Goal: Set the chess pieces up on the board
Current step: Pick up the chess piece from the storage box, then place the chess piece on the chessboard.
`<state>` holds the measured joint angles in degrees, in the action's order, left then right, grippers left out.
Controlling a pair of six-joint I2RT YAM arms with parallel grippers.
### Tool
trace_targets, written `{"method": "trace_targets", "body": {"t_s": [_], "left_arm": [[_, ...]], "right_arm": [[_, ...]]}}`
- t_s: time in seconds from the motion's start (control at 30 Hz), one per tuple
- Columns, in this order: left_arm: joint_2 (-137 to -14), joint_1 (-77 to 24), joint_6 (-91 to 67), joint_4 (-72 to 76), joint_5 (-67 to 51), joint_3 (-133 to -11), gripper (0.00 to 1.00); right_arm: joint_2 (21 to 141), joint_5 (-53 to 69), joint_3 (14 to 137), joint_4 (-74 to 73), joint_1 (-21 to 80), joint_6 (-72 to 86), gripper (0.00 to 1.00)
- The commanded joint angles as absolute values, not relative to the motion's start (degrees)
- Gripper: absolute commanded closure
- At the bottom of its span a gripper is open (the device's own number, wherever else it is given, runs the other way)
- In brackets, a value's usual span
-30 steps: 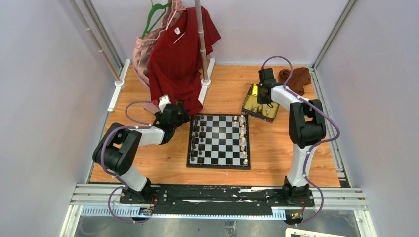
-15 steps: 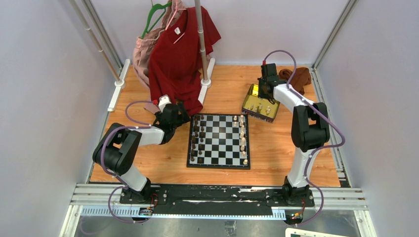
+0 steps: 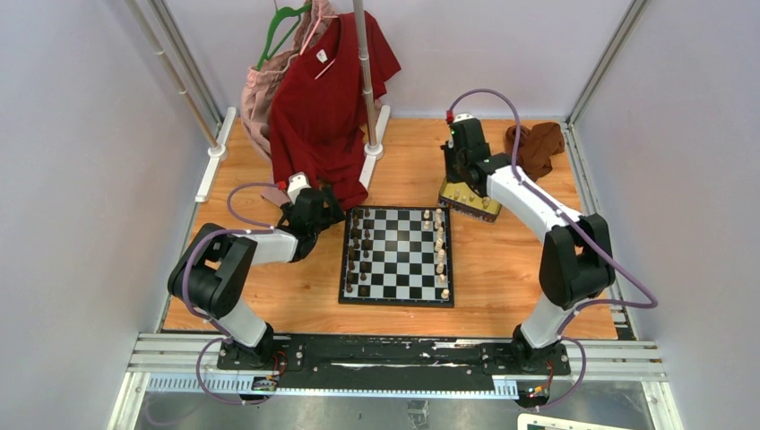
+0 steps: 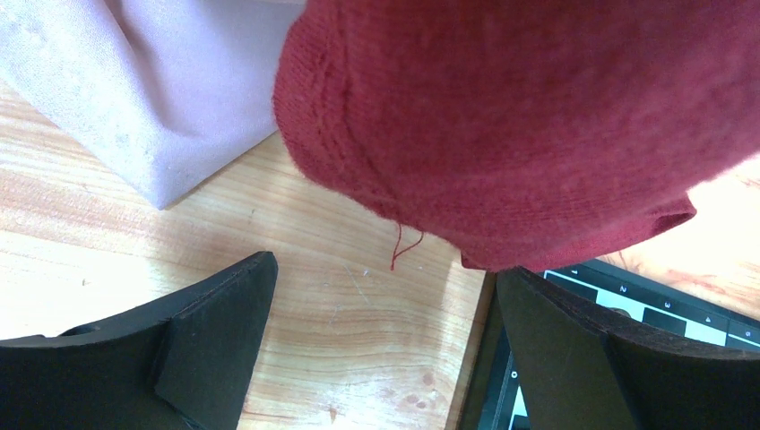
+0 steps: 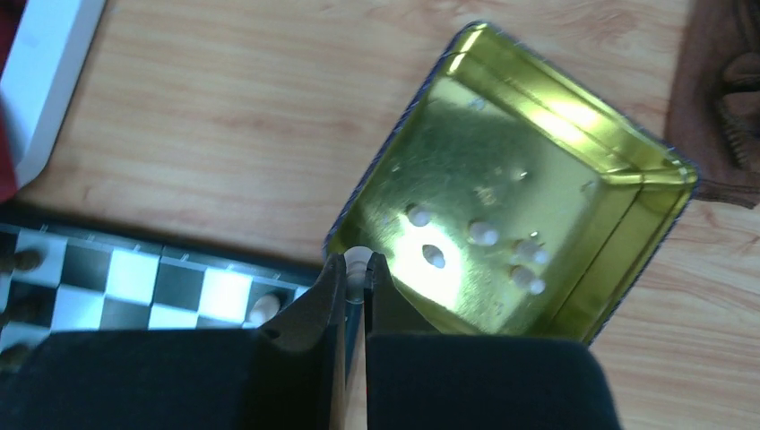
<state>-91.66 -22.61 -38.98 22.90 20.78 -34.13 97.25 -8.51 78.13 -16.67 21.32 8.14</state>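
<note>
Up top, chess pieces (image 3: 440, 244) line both side edges of the board (image 3: 399, 260). Left wrist: left fingers (image 4: 215, 331) spread wide, empty, over bench (image 4: 358, 296). Right wrist only: right fingers (image 5: 314, 313) pinch a cream piece (image 5: 357, 260) by the gold tin (image 5: 556, 125).

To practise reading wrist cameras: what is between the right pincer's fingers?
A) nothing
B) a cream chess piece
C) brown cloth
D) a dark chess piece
B: the right wrist view shows the right pincer shut on a cream chess piece, at the edge of the gold tin.
</note>
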Motion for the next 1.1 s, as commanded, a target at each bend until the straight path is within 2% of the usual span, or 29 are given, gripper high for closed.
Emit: {"method": "trace_targets", "body": {"t_s": [0.0,0.5,1.07], "left_arm": [[-90.9,-22.1,-39.4,21.0,21.1,-32.7,0.0],[-91.1,-22.1,-39.3,21.0,21.3,-32.3,0.0],[-91.2,-22.1,-38.7,21.0,22.1,-32.1,0.0]], "right_arm": [[92.9,-10.0,74.1,-19.4,26.8,6.8,1.0],[85.9,-12.3,63.6,-19.9,40.3,10.0,1.0],[88.8,-14.2,57.7,-14.8,43.7,12.9,1.0]]}}
